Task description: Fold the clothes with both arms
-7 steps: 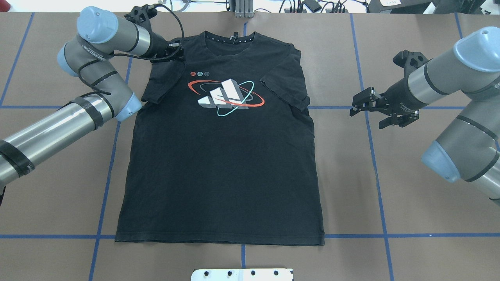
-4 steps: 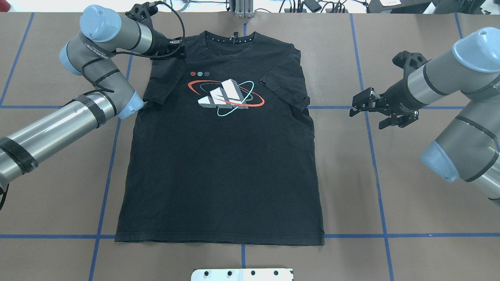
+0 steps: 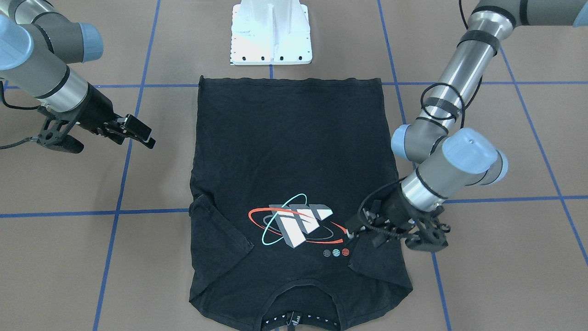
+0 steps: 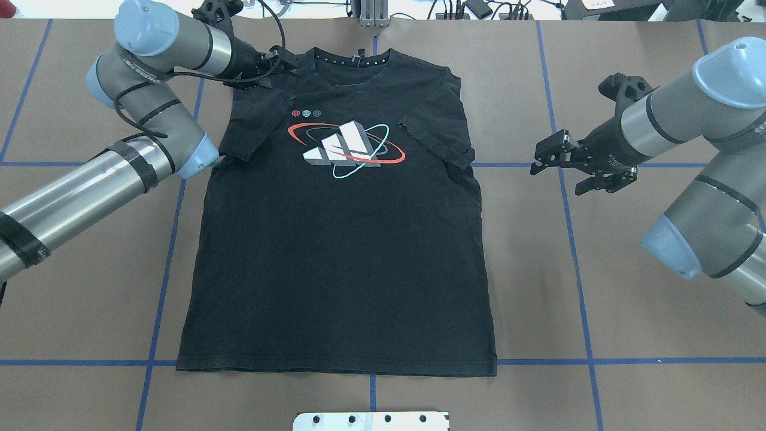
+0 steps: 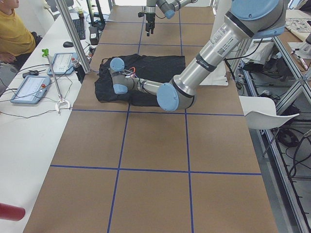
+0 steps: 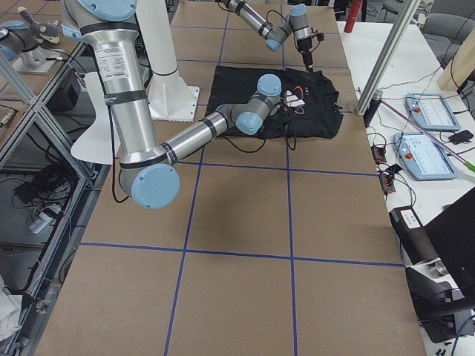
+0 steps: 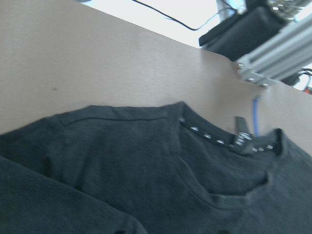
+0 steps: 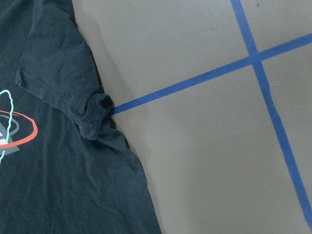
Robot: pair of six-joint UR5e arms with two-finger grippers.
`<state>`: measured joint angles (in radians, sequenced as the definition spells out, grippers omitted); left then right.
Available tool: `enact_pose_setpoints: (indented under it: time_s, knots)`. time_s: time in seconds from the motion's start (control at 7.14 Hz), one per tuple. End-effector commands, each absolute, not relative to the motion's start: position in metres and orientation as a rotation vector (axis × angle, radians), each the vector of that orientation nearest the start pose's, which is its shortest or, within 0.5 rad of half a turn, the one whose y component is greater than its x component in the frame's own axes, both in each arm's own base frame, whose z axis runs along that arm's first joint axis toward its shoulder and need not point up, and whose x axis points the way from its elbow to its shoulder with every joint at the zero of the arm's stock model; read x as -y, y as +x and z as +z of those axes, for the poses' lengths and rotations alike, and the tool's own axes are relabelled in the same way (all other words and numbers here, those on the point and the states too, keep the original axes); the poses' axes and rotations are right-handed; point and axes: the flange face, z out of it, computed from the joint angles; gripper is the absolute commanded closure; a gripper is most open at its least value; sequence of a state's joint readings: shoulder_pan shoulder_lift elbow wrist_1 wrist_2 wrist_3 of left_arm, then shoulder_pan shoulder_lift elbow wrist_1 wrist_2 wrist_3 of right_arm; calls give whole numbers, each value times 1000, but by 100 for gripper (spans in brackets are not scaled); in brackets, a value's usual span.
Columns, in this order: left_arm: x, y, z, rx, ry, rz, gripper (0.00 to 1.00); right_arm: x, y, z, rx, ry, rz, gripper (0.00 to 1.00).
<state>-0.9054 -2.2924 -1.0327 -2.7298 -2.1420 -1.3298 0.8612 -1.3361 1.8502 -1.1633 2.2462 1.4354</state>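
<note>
The black T-shirt (image 4: 341, 251) lies flat on the table, logo up, collar at the far side, with both sleeves folded in onto the chest. My left gripper (image 4: 286, 64) hovers low over the shirt's left shoulder beside the collar and looks open and empty; it also shows in the front view (image 3: 356, 230). The left wrist view shows the collar with white-dotted tape (image 7: 214, 139). My right gripper (image 4: 553, 170) is open and empty above bare table, a hand's width right of the folded right sleeve (image 4: 440, 129). The right wrist view shows that sleeve's cuff (image 8: 92, 114).
The white base plate (image 4: 371, 421) sits at the near edge, just beyond the shirt's hem. Blue tape lines (image 4: 571, 251) grid the brown table. Cables and an aluminium post (image 4: 372, 12) line the far edge. A seated person (image 5: 14, 34) and control tablets are at the side bench.
My left gripper has opened and risen slightly over the shoulder by the collar. My right gripper has edged slightly toward the shirt.
</note>
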Motion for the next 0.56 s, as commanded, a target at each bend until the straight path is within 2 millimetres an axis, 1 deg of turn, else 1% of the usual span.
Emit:
enact_pose_setpoints:
  time_s: [0.0, 0.14, 0.28, 0.42]
  knots:
    - [579, 358, 345, -1419, 311, -106, 1, 419, -351, 318, 1087, -190, 458, 0]
    - [553, 338, 350, -1440, 295, -124, 0, 378, -378, 310, 1074, -284, 543, 0]
    - [538, 328, 356, -1446, 283, -109, 0, 329, -396, 302, 1032, -308, 568, 0]
    - [537, 328, 356, -1447, 278, -109, 0, 287, -417, 297, 921, -268, 563, 0]
